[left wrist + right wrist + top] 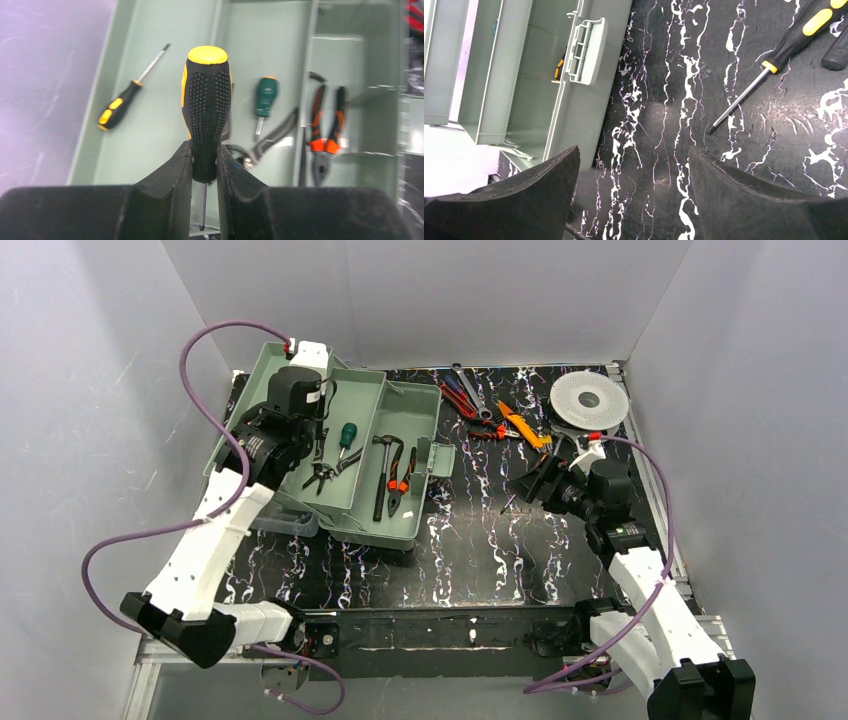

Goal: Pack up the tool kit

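Note:
The green tool box point(425, 420) stands open at the left of the table, its lid tipped back. My left gripper point(315, 430) hovers over its left part, shut on a black-and-yellow screwdriver point(206, 100) near the handle's base, shaft pointing back between the fingers point(205, 170). Below lie a small black-and-yellow screwdriver point(120, 105), a green-handled screwdriver point(265, 97), grey pliers point(275, 137) and orange pliers point(325, 130). My right gripper point(532, 480) is open and empty above the black table point(631, 195). Another black-and-yellow screwdriver point(774, 55) lies beyond it on the table.
A hammer point(385, 470) lies in the box's right tray. Wrenches point(468, 385), red pliers point(458, 400) and an orange knife point(525, 425) lie at the back of the table beside a white spool point(589, 400). The box's latch point(586, 50) faces my right gripper.

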You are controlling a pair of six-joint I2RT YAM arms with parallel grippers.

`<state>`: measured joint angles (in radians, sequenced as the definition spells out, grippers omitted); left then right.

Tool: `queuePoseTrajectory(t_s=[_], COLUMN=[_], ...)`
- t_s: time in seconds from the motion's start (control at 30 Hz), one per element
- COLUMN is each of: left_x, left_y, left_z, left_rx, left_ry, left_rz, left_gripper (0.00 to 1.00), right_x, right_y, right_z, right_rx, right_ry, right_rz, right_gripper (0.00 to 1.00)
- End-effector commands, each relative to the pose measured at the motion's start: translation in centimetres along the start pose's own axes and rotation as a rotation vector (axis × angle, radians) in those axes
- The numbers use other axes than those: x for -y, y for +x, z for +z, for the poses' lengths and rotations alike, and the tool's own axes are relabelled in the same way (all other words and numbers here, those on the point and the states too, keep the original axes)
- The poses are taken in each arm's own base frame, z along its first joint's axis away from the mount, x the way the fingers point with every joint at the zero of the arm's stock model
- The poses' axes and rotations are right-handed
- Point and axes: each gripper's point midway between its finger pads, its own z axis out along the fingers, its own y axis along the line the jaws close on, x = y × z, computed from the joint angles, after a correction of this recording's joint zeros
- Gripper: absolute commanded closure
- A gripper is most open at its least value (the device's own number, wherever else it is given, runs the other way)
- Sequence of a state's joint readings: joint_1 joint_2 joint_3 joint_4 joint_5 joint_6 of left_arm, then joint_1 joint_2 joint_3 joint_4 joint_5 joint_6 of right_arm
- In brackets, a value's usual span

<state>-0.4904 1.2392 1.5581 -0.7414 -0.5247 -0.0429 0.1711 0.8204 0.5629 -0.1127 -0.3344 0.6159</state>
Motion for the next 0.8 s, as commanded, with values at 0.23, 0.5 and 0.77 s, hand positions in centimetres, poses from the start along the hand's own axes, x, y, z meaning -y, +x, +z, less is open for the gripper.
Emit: queuePoseTrajectory(t_s=[0.23,0.5,0.77], left_x=[-7.5,-7.9,-6.7], left_y=[0.9,4.3,4.7], left_z=[6.2,9.6,10.4], left_rx=[-0.076,-0.183,-0.197], left_ry=[-0.372,-0.341,-0.261], left_rz=[0.228,0.187,0.141], left_gripper=[1.0,1.0,0.84], right_x=[-0.8,-0.7,-0.5], right_y=[-1.5,-1.0,-0.9], right_z=[-0.1,-0.2,-0.1], right_rx=[0.086,0.083,0.08], right_ry=[-0.018,-0.019,-0.011], right_rz=[-0.096,-0.107,-0.116], right_gripper=[0.12,0.12,0.12])
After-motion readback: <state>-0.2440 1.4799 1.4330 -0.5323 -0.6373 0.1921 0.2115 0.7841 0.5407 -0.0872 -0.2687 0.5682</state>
